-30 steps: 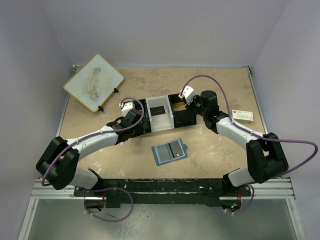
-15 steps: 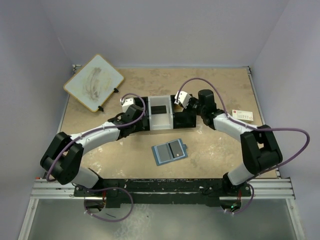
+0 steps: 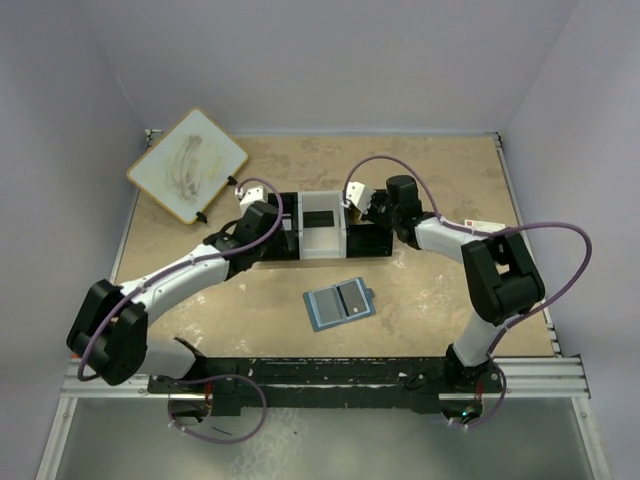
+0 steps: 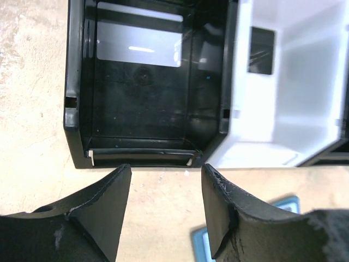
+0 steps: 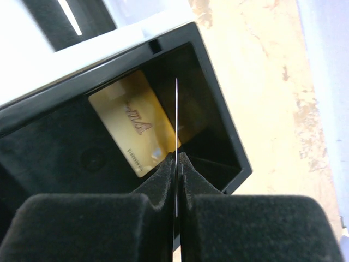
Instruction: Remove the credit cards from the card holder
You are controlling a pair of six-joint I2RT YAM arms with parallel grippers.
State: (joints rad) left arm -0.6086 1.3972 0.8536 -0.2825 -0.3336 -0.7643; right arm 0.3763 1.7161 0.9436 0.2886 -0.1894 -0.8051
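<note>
The blue card holder (image 3: 340, 303) lies open on the table in front of the tray; its corner shows in the left wrist view (image 4: 200, 246). My right gripper (image 5: 176, 158) is shut on a thin card (image 5: 176, 109) seen edge-on, held over the tray's right black compartment (image 5: 218, 136), where a gold card (image 5: 133, 128) lies. In the top view this gripper (image 3: 368, 210) is at the tray's right end. My left gripper (image 4: 166, 174) is open and empty, just in front of the tray's left black compartment (image 4: 136, 103), which holds a grey card (image 4: 139, 43). It is at the tray's left end (image 3: 270, 235).
The black-and-white tray (image 3: 320, 245) stands mid-table; its white middle compartment (image 4: 294, 98) holds a dark card (image 4: 262, 50). A white card with green and red print (image 3: 490, 229) lies at the right, partly behind my right arm. A whiteboard (image 3: 188, 165) lies at the back left.
My right gripper has moved left and lower, over the tray's right compartment, with the card in it. My left gripper has shifted a little toward the tray's left end.
</note>
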